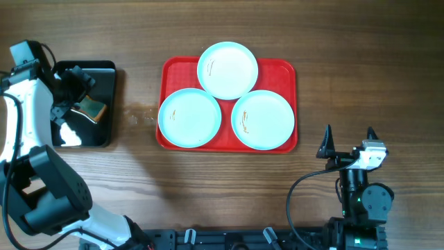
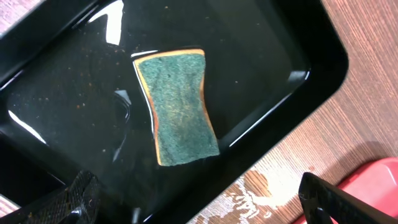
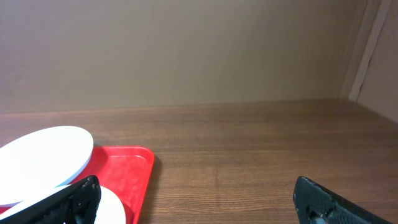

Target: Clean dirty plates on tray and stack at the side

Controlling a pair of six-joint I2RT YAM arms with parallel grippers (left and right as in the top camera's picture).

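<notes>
Three pale-blue plates lie on the red tray (image 1: 277,66): one at the back (image 1: 227,70), one front left (image 1: 189,117), one front right (image 1: 262,119). Each shows small orange-brown smears. My left gripper (image 1: 76,90) is open above the black tray (image 1: 104,76), over a green and yellow sponge (image 2: 180,106) lying in it; both fingers stand clear of the sponge in the left wrist view (image 2: 199,202). My right gripper (image 1: 348,142) is open and empty near the table's front right, pointing toward the table's far side. Two plates show in the right wrist view (image 3: 43,158).
A wet patch (image 1: 139,114) marks the wood between the black tray and the red tray; it also shows in the left wrist view (image 2: 267,183). Bare wood table (image 1: 361,69) lies right of the red tray.
</notes>
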